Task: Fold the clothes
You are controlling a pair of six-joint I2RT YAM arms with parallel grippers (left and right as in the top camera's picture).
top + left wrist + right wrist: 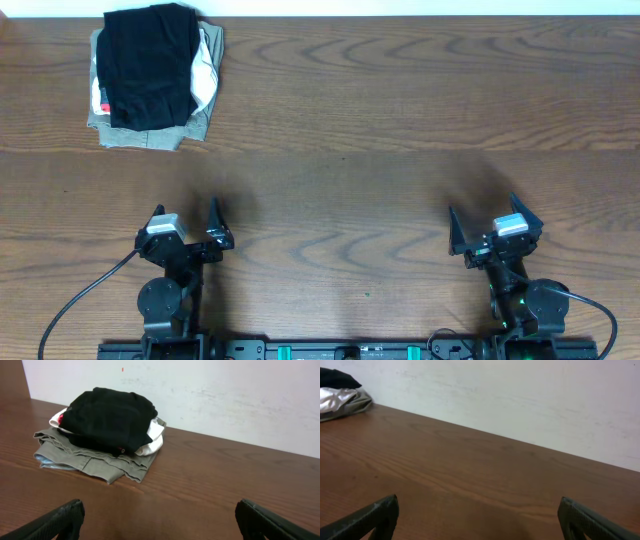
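The clothes (pixel 150 65), soft and black, lie folded on top of a stack at the table's far left corner, with a spot of red at their left edge. The left wrist view shows the clothes (pixel 110 415) as a rounded black bundle. In the right wrist view only a black corner (pixel 335 379) and some pale grey cloth beneath it show at far left. My left gripper (pixel 187 215) (pixel 160 507) stands open near the front edge, empty, well short of the stack. My right gripper (pixel 483 215) (pixel 479 502) is open and empty over bare wood at front right.
Under the black bundle lie a white garment (pixel 207 65) (pixel 152 442) and a folded olive one (pixel 145 135) (pixel 90 460). The brown wooden table (pixel 380 100) ends at a white wall (pixel 225 395) behind.
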